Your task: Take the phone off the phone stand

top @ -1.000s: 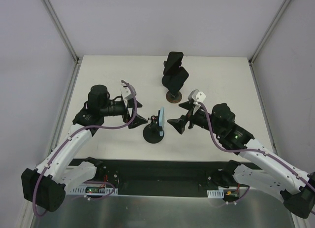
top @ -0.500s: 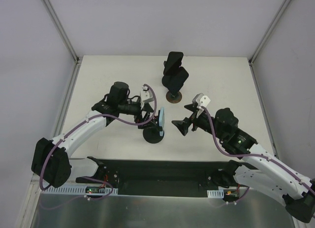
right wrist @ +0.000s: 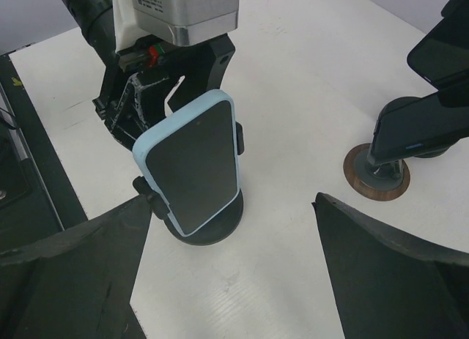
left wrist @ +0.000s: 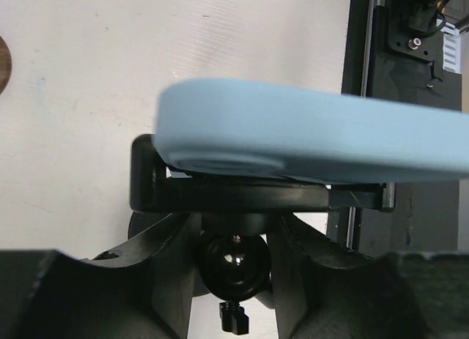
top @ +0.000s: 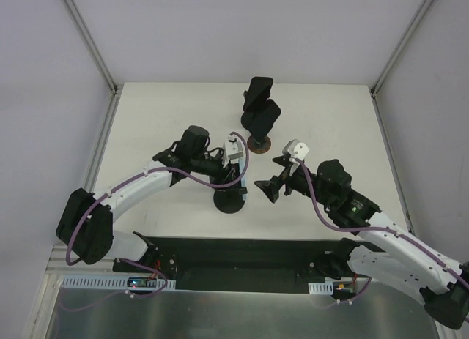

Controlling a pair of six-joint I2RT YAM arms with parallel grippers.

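Note:
A phone (right wrist: 194, 163) in a light blue case stands upright in a black phone stand (right wrist: 218, 223) near the table's middle. From above, only its thin blue edge (top: 240, 184) shows over the stand's round base (top: 229, 201). My left gripper (top: 233, 175) reaches in behind the phone. In the left wrist view its fingers (left wrist: 165, 280) press both sides of the stand's black ball joint (left wrist: 234, 260), under the cradle and the phone's back (left wrist: 315, 145). My right gripper (right wrist: 234, 258) hovers open in front of the screen, a short gap away, holding nothing.
A second black stand (top: 258, 118) on a brown disc carries two dark phones at the back of the table, seen at right in the right wrist view (right wrist: 410, 134). A black rail (top: 234, 257) runs along the near edge.
My left arm swung right and reached in behind the phone, and its jaws narrowed onto the stand's ball joint. The right gripper drew back slightly and stayed open.

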